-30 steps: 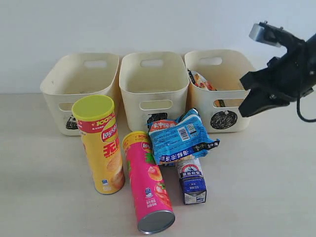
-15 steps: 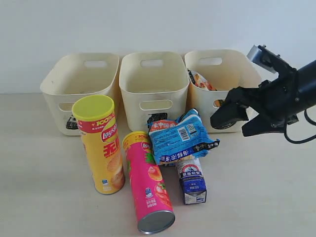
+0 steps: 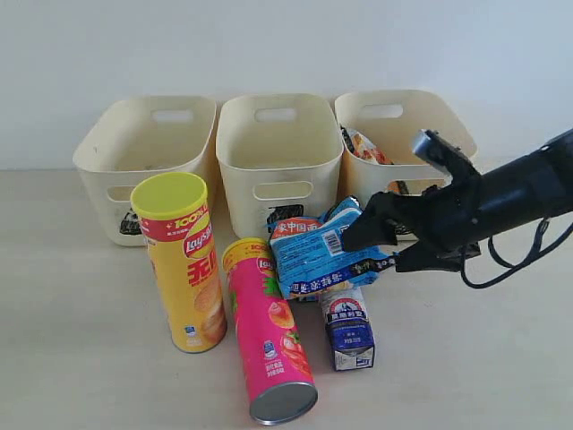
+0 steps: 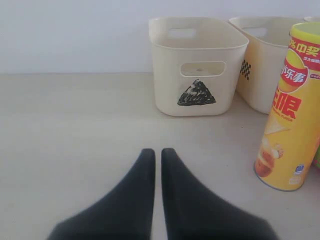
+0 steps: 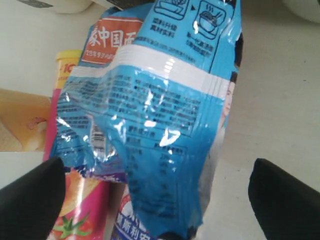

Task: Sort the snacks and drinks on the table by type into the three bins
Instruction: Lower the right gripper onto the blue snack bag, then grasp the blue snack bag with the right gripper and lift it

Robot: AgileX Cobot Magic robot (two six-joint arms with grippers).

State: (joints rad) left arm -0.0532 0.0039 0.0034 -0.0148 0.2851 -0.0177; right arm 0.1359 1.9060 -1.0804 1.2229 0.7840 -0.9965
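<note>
My right gripper [image 3: 380, 250] is open and sits low beside the blue crinkly packet [image 3: 320, 252], its fingers astride the packet's right end. In the right wrist view the blue packet [image 5: 150, 100] fills the space between the spread fingers [image 5: 32, 195], with nothing gripped. The packet lies over the pink tube [image 3: 269, 331] and the blue-and-white carton [image 3: 348, 328]. The yellow Lay's tube [image 3: 183, 264] stands upright on the table [image 3: 81, 358]. An orange-white packet [image 3: 363, 146] rests in the right bin [image 3: 439, 121]. My left gripper [image 4: 158, 152] is shut and empty above bare table.
Three cream bins stand in a row at the back: the left bin [image 3: 143, 143] carries a triangle mark [image 4: 196, 94], the middle bin [image 3: 279, 148] a square, the right bin a circle. A black cable [image 3: 515, 260] loops under my right arm.
My right arm has come down and leftward from beside the right bin to the blue packet, opening on the way. The objects have not moved.
</note>
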